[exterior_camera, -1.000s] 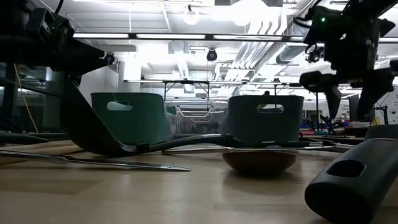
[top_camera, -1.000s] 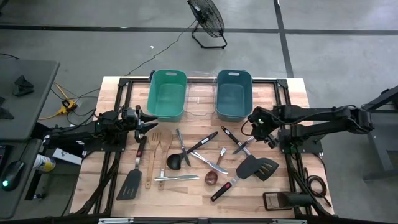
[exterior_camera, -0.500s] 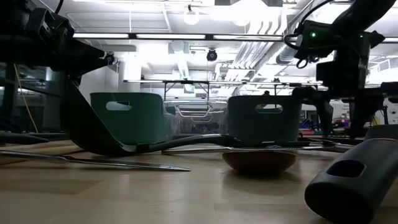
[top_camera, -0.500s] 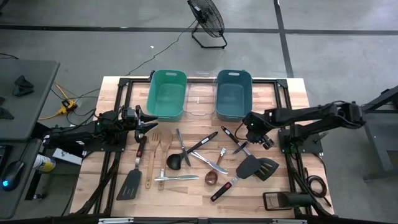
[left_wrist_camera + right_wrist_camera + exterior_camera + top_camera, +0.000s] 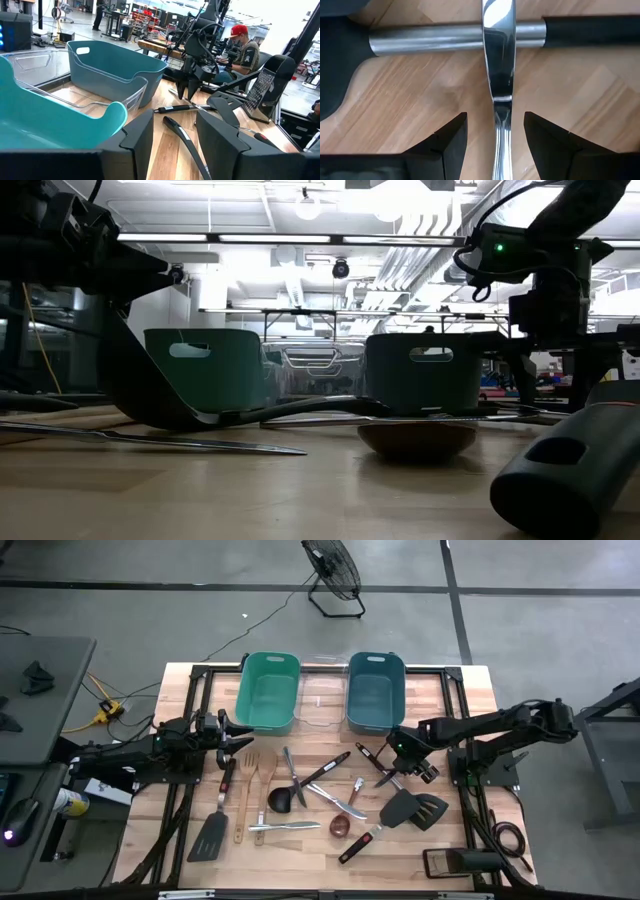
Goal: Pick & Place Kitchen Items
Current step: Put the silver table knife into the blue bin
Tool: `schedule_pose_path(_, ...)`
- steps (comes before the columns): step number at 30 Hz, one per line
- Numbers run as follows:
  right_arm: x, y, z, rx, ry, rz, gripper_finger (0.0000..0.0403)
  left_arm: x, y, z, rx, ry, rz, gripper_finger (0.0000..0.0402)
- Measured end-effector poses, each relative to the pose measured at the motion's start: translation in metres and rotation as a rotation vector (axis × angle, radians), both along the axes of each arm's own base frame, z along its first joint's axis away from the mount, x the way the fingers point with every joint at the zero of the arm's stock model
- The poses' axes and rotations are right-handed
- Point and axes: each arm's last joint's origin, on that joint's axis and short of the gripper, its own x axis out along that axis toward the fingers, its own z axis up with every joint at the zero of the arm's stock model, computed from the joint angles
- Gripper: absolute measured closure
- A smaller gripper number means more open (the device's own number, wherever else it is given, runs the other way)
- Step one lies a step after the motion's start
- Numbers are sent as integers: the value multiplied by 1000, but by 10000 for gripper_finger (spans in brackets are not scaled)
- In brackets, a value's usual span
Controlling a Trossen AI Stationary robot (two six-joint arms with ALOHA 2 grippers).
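Note:
The kitchen items lie spread over the wooden table (image 5: 450, 690): a black spatula (image 5: 213, 828), wooden spoons (image 5: 250, 790), a black ladle (image 5: 283, 797) and a black slotted spatula (image 5: 415, 808). At the right, a slim silver cutlery piece (image 5: 500, 75) lies crossed over a black-handled utensil's metal shaft (image 5: 445, 39). My right gripper (image 5: 495, 135) points down over this crossing (image 5: 385, 768), open, one finger on each side of the silver piece without touching it. My left gripper (image 5: 175, 140) waits open and level at the table's left (image 5: 238, 736).
A green bin (image 5: 268, 692), a clear bin (image 5: 322, 698) and a blue bin (image 5: 375, 690) stand in a row at the far edge. A grater (image 5: 460, 862) lies at the near right corner. A person in a red cap (image 5: 242, 47) sits beyond the table.
My right gripper has come down and toward the table's left and near edge, stopping low over the crossed silver piece and black-handled utensil. Its fingers keep the same gap. No utensil has moved.

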Motion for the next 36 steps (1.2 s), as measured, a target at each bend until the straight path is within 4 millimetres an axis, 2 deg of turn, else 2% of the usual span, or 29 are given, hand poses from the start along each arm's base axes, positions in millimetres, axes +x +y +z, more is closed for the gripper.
schedule_pose_path(5, 3, 3, -6, -32, 24, 63, 215, 0, 0, 0, 0, 0, 0, 252)
schedule_pose_path(15, 5, 2, -9, -31, 23, 74, 221, 0, 0, 0, 0, 0, 0, 252)
schedule_pose_path(29, 5, 2, -9, -18, 30, 16, 366, 0, 0, 0, 0, 0, 0, 252)
schedule_pose_path(36, 5, 2, -9, -12, 37, -35, 371, 0, 0, 0, 0, 0, 0, 252)
